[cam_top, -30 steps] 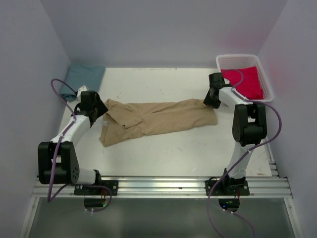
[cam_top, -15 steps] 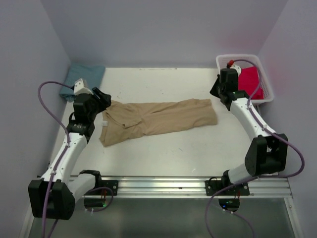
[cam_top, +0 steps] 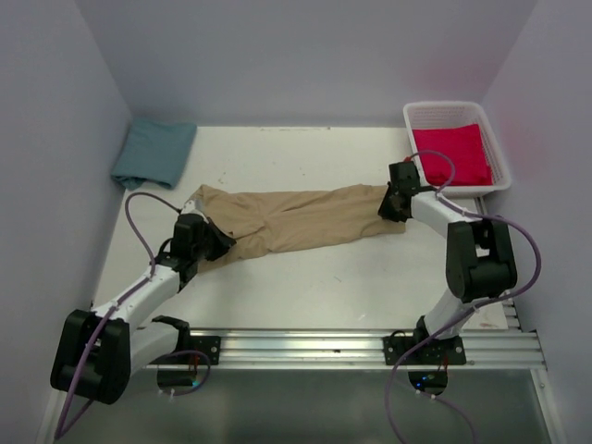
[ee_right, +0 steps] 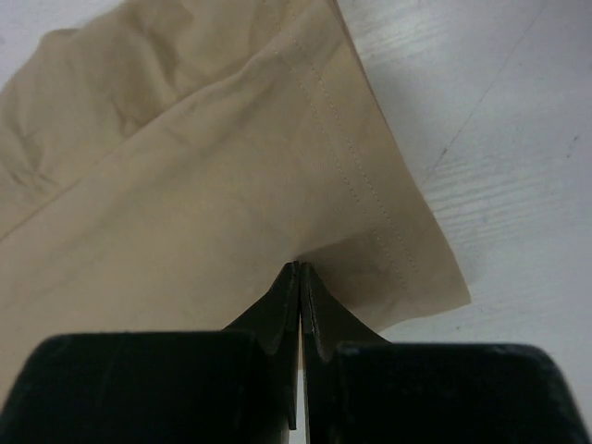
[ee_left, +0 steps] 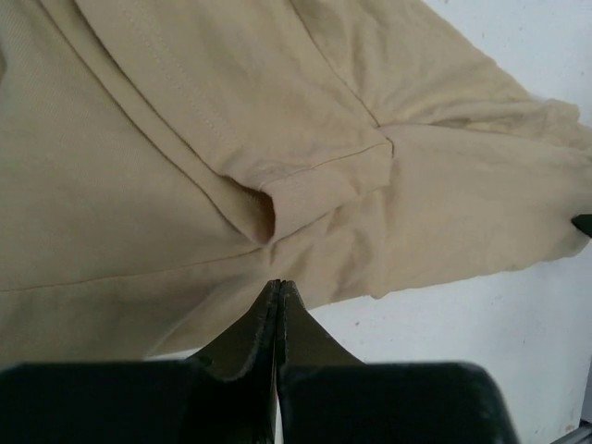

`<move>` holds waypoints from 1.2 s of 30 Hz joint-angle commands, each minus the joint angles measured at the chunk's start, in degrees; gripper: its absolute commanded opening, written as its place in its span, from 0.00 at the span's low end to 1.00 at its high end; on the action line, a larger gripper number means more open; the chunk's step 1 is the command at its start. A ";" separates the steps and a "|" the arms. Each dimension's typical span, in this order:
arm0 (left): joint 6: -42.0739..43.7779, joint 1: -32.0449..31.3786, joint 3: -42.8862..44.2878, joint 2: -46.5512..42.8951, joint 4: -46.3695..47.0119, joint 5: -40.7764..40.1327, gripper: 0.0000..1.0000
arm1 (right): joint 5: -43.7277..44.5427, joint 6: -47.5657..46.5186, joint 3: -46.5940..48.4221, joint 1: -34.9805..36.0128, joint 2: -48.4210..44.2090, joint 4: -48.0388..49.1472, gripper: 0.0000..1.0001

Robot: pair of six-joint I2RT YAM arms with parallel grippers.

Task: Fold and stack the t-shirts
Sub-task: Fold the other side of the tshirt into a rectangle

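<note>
The tan t-shirt lies spread lengthwise across the middle of the table. My left gripper is low at its near-left edge, shut, and the cloth lies beneath the empty fingertips. My right gripper is at the shirt's right end, shut, empty over the cloth just inside the stitched hem, with the fabric flat under the tips. A teal-blue t-shirt sits folded at the back left corner. The red-pink t-shirt lies in the basket.
The white slatted basket stands at the back right corner, close behind the right arm. Purple-grey walls close in the table on the left, back and right. Bare white tabletop runs between the shirt and the rail at the front.
Both arms came down over the tan shirt and both grippers closed. The left gripper moved from the shirt's far-left corner to its near-left edge; the right returned to the right end.
</note>
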 commanded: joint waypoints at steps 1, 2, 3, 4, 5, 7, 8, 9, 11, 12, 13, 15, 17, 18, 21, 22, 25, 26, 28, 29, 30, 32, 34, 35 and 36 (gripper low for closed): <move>-1.82 -0.35 0.53 -1.09 4.34 -1.85 0.00 | -1.13 1.58 0.13 -0.09 2.35 2.57 0.00; -1.73 -0.35 0.53 -0.83 4.43 -2.20 0.00 | -1.13 1.58 0.30 -0.01 3.32 3.01 0.00; -1.73 -0.35 0.62 -0.65 4.69 -2.38 0.00 | -1.13 1.67 0.48 -0.09 4.20 3.01 0.00; -1.73 -0.35 0.70 -0.47 4.95 -2.90 0.00 | -1.22 1.76 0.65 -0.01 5.08 3.01 0.00; -1.73 -0.35 0.53 -0.47 5.39 -3.17 0.00 | -1.48 1.67 0.65 -0.01 6.66 3.10 0.00; -1.56 -0.35 0.53 0.40 6.97 -4.74 0.00 | -1.74 2.02 0.65 0.08 7.99 3.45 0.00; -1.38 -0.35 0.53 1.62 7.67 -4.93 0.00 | -1.83 2.02 0.57 0.08 8.86 3.54 0.00; -1.03 -0.35 0.62 2.33 7.94 -7.28 0.00 | -1.75 2.11 0.57 0.08 9.13 3.45 0.00; -0.33 -0.35 1.23 5.74 8.21 -8.53 0.00 | -1.13 2.11 0.48 0.08 9.57 3.01 0.00; -0.06 -0.35 1.49 6.99 8.03 -9.14 0.00 | -0.52 2.11 0.65 0.00 9.57 2.58 0.00; 0.02 -0.35 2.37 8.30 7.42 -9.93 0.00 | -0.17 2.11 0.83 -0.01 9.57 2.05 0.00; 0.46 -0.35 3.07 12.17 6.37 -10.46 0.00 | 1.15 2.02 1.62 0.00 9.66 0.73 0.00; 0.55 -0.35 3.87 15.08 4.70 -11.34 0.00 | 2.03 1.93 2.32 0.08 9.66 -0.59 0.00; 0.90 -0.35 4.30 15.87 3.99 -13.00 0.00 | 2.38 1.93 2.50 0.00 9.84 -0.94 0.00; 0.91 -0.17 5.10 17.19 1.62 -16.51 0.00 | 3.79 2.11 3.20 -0.01 10.28 -2.70 0.00; 0.82 -0.17 5.10 17.19 1.18 -17.66 0.00 | 4.84 2.20 3.38 0.08 10.36 -3.14 0.00; 0.47 1.05 5.45 16.58 0.21 -21.09 0.00 | 7.47 2.90 3.64 0.08 10.72 -5.68 0.00; 0.38 1.76 5.63 15.80 -2.75 -21.88 0.00 | 10.44 3.07 3.82 0.08 10.80 -7.43 0.00; 0.90 5.35 5.98 15.00 -3.83 -23.21 0.00 | 13.36 4.30 3.91 -0.35 11.24 -9.20 0.00; 1.25 6.76 6.15 14.30 -4.44 -23.21 0.00 | 13.72 4.91 3.82 -0.71 11.51 -10.51 0.00; 2.56 9.73 6.50 13.77 -4.88 -22.95 0.00 | 13.55 5.44 3.73 -1.40 12.03 -10.96 0.00; 3.62 11.95 7.12 13.94 -5.41 -23.21 0.00 | 13.20 5.97 3.73 -2.02 12.56 -11.49 0.00; 4.77 13.45 8.17 14.55 -5.94 -23.56 0.00 | 12.76 6.33 3.82 -2.55 13.00 -11.75 0.00; 4.77 13.45 8.18 15.43 -5.86 -23.39 0.00 | 12.84 6.59 4.17 -2.64 13.52 -12.45 0.00; 4.77 15.02 8.18 15.78 -5.51 -22.34 0.00 | 13.19 7.03 4.34 -2.90 13.62 -12.89 0.00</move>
